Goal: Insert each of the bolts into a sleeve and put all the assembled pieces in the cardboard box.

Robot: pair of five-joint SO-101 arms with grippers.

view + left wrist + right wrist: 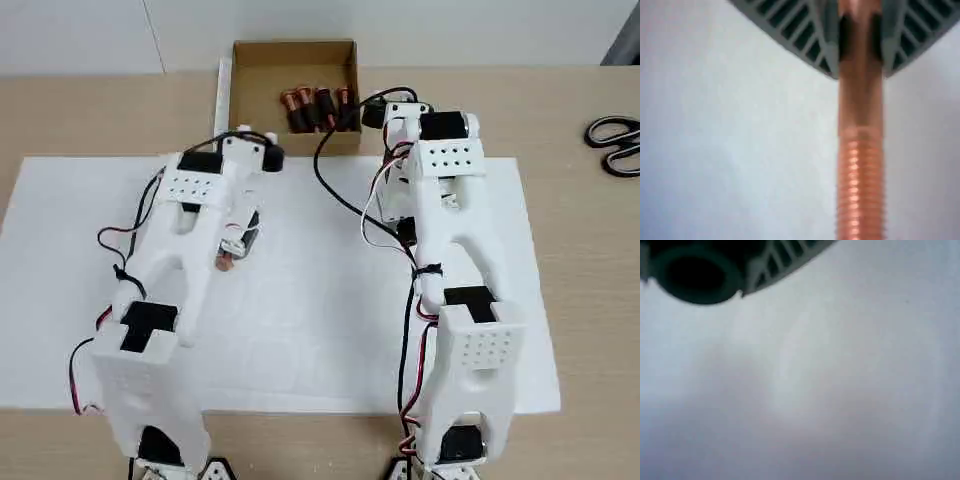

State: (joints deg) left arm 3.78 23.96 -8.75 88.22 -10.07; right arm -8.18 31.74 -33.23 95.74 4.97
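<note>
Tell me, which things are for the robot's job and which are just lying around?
For the job:
bolt, held in the left pincer
sleeve, held in the right pincer
cardboard box
assembled pieces inside the box

Just lying about:
scissors at the table's edge
white sheet under the arms

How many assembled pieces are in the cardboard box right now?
4 assembled pieces, side by side in a row in the right half of the cardboard box. The right arm overlaps that corner, so another may be hidden.
</note>
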